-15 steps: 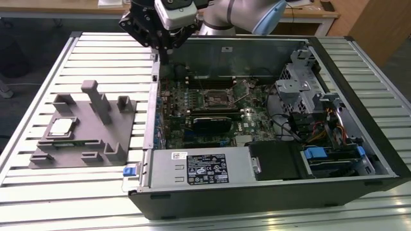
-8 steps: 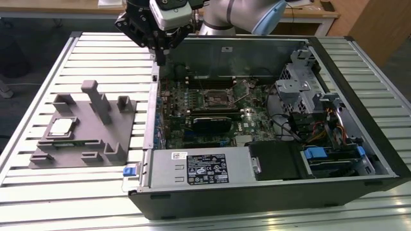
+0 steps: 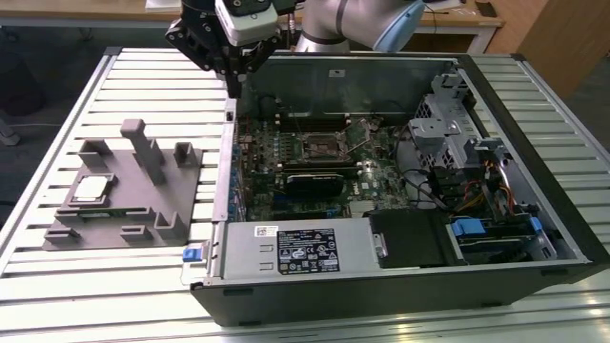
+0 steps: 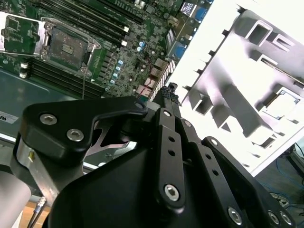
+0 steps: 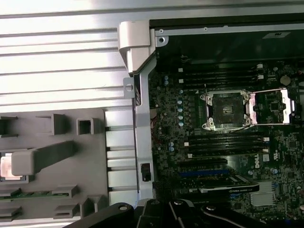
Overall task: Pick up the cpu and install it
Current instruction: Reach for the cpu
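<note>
The cpu [image 3: 93, 188] lies flat in a square pocket of the grey fixture [image 3: 114, 223], silver top up; being square it has no clear long axis, and its edges run in line with the fixture's own edges; in the exterior view the fixture sits on the slatted table [image 3: 57, 300] at about 9 o'clock from the open case [image 3: 381, 296]; the first wrist view catches only an edge of the chip [image 5: 5, 167], beside one of the fixture's raised blocks; in the second wrist view it shows pale in its pocket [image 4: 284, 102]. The gripper [image 3: 231, 84] hangs above the case's side wall, at about 2 o'clock from the cpu and well apart from it; its fingers [image 4: 166, 92] are drawn together to a single tip with nothing between them. Inside the case the socket [image 3: 319, 143] lies at about 4 o'clock from the gripper; in both wrist views its metal plate [image 5: 273, 107] is swung open beside it and the seat [image 4: 66, 45] is bare.
</note>
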